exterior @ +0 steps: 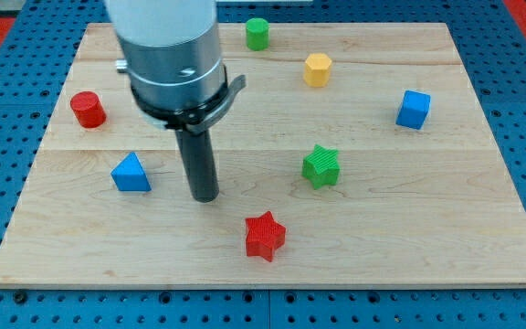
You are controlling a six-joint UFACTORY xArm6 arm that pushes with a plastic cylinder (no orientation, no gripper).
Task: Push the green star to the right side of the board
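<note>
The green star (320, 166) lies on the wooden board (409, 228), a little right of the board's middle. My tip (206, 196) rests on the board well to the star's left and slightly lower in the view, apart from it. The blue triangle (131, 173) is to the tip's left. The red star (265, 236) is below and to the right of the tip.
A red cylinder (88, 109) stands near the board's left edge. A green cylinder (257, 34) stands at the top edge. A yellow hexagonal block (318, 69) is at the upper middle right. A blue cube (414, 109) stands to the right of the green star, higher up.
</note>
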